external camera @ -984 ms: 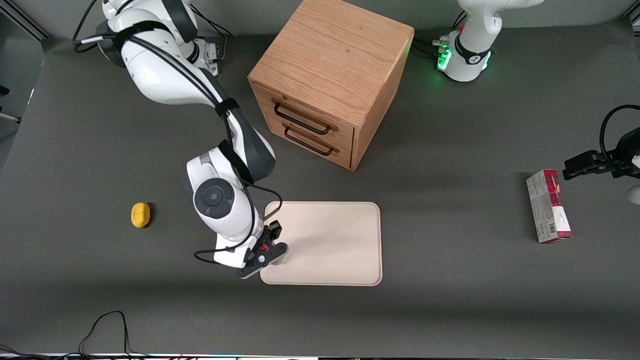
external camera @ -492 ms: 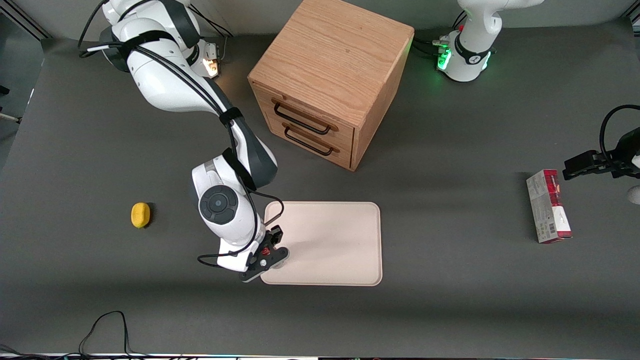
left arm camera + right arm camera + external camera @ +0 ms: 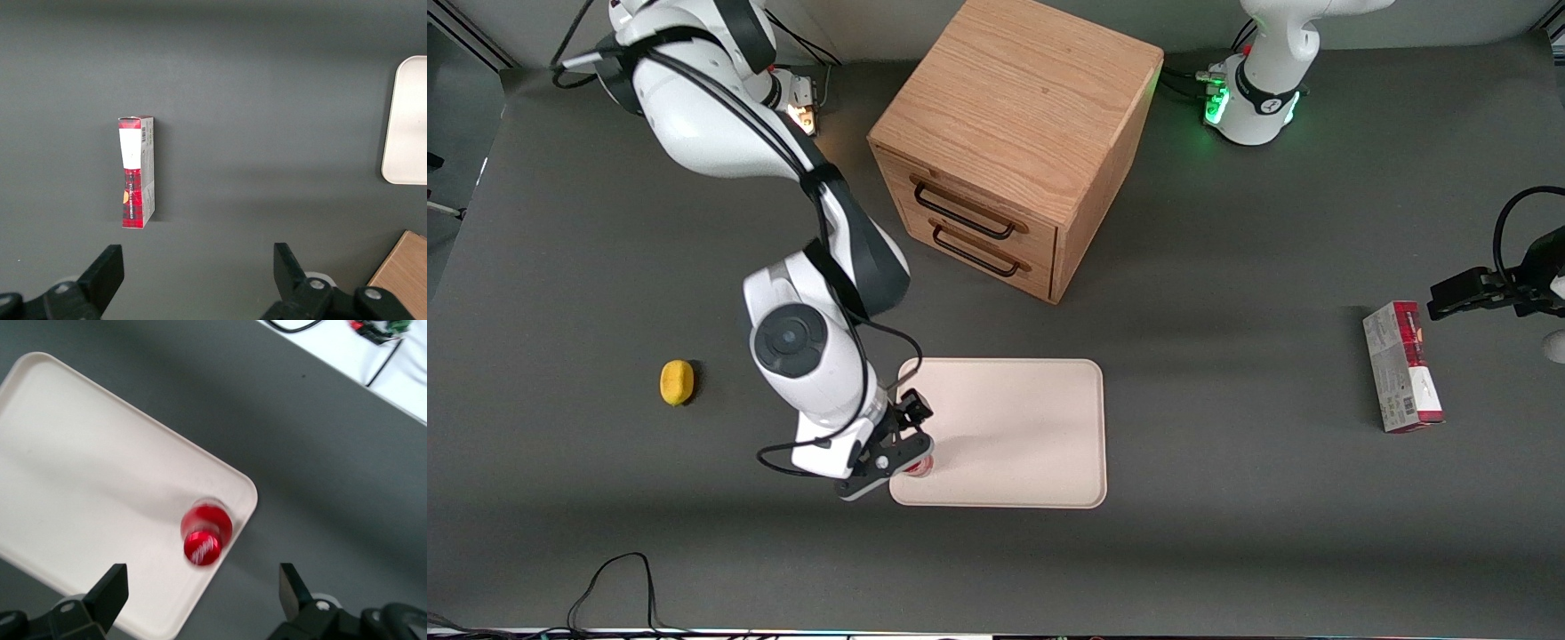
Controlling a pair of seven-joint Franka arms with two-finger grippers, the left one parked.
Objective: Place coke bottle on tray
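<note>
Standing upright on tray (image 3: pixel 100 473): coke bottle (image 3: pixel 205 532); tool (image 3: pixel 200 597) spread above

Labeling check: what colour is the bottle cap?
Red, on the coke bottle, standing on the tray; right wrist view.

The coke bottle (image 3: pixel 205 530) has a glossy red cap. The tray (image 3: pixel 93 487) looks smooth and matt, the table (image 3: pixel 1227 498) dull grey. Above them hangs the tool (image 3: pixel 203 597), black plastic.
</note>
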